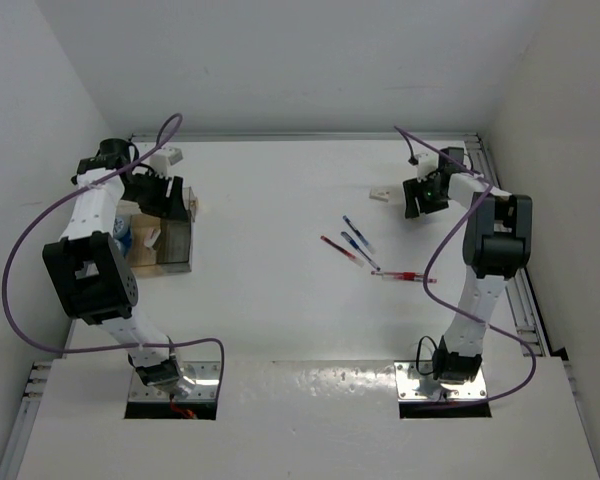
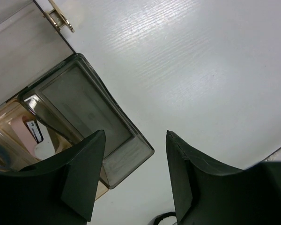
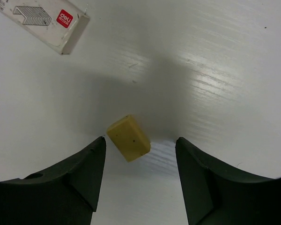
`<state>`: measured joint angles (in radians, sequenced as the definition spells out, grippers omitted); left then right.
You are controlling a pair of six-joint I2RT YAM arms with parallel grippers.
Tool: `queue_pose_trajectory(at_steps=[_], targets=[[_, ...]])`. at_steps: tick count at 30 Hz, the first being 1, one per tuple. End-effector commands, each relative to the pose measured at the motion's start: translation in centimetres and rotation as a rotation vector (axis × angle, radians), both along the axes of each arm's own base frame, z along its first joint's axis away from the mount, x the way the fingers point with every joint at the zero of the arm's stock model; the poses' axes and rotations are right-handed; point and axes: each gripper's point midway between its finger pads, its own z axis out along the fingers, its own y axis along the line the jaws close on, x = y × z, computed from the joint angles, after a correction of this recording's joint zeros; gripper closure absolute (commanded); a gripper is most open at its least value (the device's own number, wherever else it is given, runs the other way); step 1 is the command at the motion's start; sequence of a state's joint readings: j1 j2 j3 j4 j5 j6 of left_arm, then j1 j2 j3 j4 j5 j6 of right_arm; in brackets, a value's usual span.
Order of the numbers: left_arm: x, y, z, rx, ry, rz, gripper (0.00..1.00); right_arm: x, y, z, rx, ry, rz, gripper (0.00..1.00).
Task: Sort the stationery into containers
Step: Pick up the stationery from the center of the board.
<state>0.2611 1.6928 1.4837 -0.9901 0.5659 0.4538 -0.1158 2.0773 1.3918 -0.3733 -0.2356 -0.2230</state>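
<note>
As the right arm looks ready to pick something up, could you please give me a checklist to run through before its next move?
1. The eraser lies on the table between the fingers of the right gripper: ok.
2. Right jaws apart, neither finger touching the eraser: ok.
3. Eraser square to the fingers: not ok, it lies skewed.
4. The staple box is clear of the closing path: ok.
5. The left gripper is open and holds nothing: ok.
6. The clear box compartment under the left gripper is free to receive: ok.
</note>
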Motion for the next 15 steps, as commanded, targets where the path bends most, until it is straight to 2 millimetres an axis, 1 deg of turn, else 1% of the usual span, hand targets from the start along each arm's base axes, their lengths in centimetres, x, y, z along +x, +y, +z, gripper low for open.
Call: queue_pose_trajectory(at_steps=[1,3,4,6,7,9,10,12,13,15], targets=[[0.1,-0.9,1.0,-0.026,-0.031,-0.045,0.40,1.5,-0.3,1.0,-0.020,-0.040,0.049,0.40],[0.2,-0.8,1.3,-0.019,-0.040,-0.043,0.40,1.2,-0.3,0.5,-0.023,-0.030,0.062,0.43],[0.2,-0.8,1.3,-0.017,-0.041,-0.040,0.40,0.9,-0.2,0.1,-0.023,-0.019,0.068,0.47],[0.2,-0.7,1.5,-0.013,-0.046,-0.037,0.40,0.3,-0.1,-0.4,-0.028,-0.004,0.081,0.52],[0.1,-0.6,1.4,-0.010,-0.045,-0.036,0.40,0.1,0.0,-0.7,-0.030,0.003,0.088,0.56],[-0.1,-0.6,1.3,-0.011,-0.046,-0.039,0.40,-0.3,0.1,-0.7,-0.024,0.010,0.100,0.61],[-0.1,-0.4,1.5,-0.009,-0.059,-0.036,0.40,-0.4,0.4,-0.4,-0.023,0.004,0.112,0.66],[-0.2,-0.3,1.4,-0.016,-0.067,-0.032,0.40,-1.0,1.2,-0.3,-0.017,0.003,0.144,0.70],[-0.2,-0.1,1.6,-0.020,-0.075,-0.026,0.41,-0.9,1.6,0.5,-0.020,-0.017,0.159,0.73],[-0.1,0.0,1.8,-0.038,-0.087,-0.014,0.41,-1.2,3.1,1.2,-0.012,-0.029,0.196,0.78]])
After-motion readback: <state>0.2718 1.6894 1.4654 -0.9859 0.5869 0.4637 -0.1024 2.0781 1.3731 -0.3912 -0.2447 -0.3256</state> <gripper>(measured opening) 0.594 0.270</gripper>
